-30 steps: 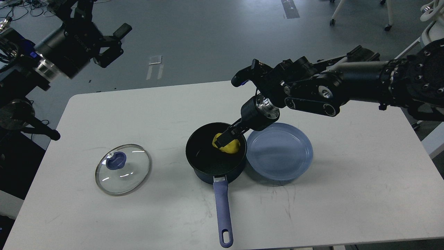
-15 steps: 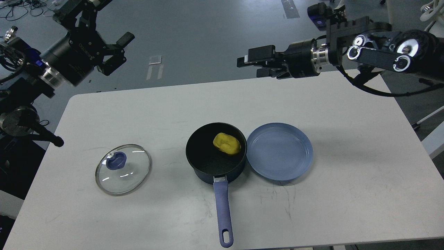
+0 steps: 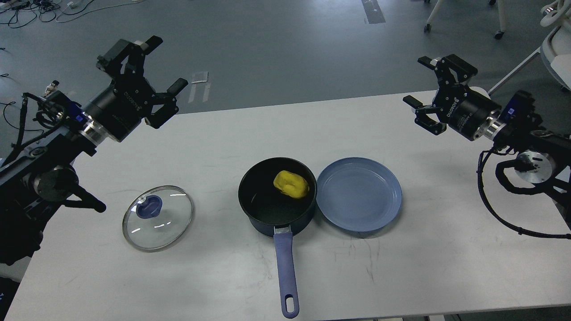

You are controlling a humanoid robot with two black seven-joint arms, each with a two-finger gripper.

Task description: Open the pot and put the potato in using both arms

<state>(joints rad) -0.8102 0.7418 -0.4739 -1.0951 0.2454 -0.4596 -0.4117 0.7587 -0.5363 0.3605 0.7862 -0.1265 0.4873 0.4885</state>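
Note:
The dark blue pot (image 3: 277, 196) stands open at the table's middle, its handle pointing to the front edge. The yellow potato (image 3: 291, 183) lies inside it, at the right. The glass lid (image 3: 158, 217) with a blue knob lies flat on the table left of the pot. My left gripper (image 3: 159, 63) is open and empty, raised over the table's far left corner. My right gripper (image 3: 417, 81) is open and empty, raised over the table's far right edge. Both are far from the pot.
An empty blue plate (image 3: 359, 194) lies right beside the pot, touching it. The white table (image 3: 428, 258) has faint scuff marks near the front. Chair legs and cables are on the grey floor beyond the table.
My right gripper let go of the potato in the pot, lifted away and pulled back to the far right. My left arm came down a little.

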